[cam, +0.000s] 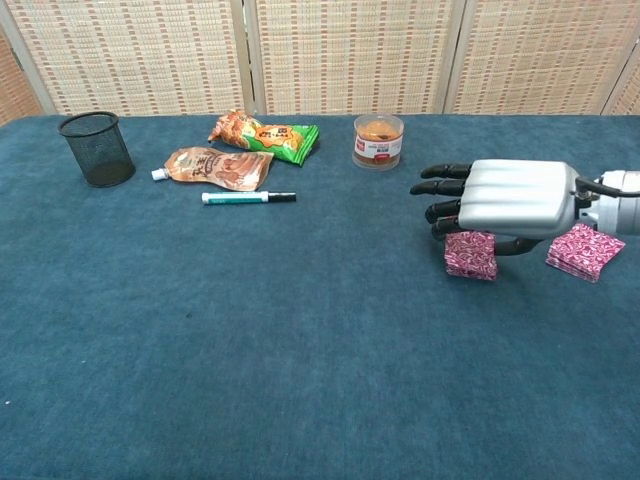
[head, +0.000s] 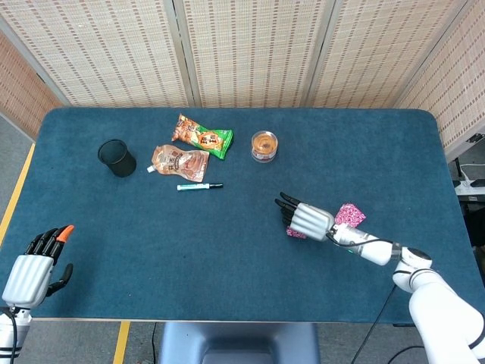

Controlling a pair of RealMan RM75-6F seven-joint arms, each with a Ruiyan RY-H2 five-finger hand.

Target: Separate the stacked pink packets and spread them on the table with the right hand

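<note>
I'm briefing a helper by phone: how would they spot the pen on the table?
Start at the black mesh cup at the far left of the blue table. To its right lies an orange spouted pouch, and just in front of that lies the pen. It is the only thin stick-shaped item: white and teal with a black cap.
</note>
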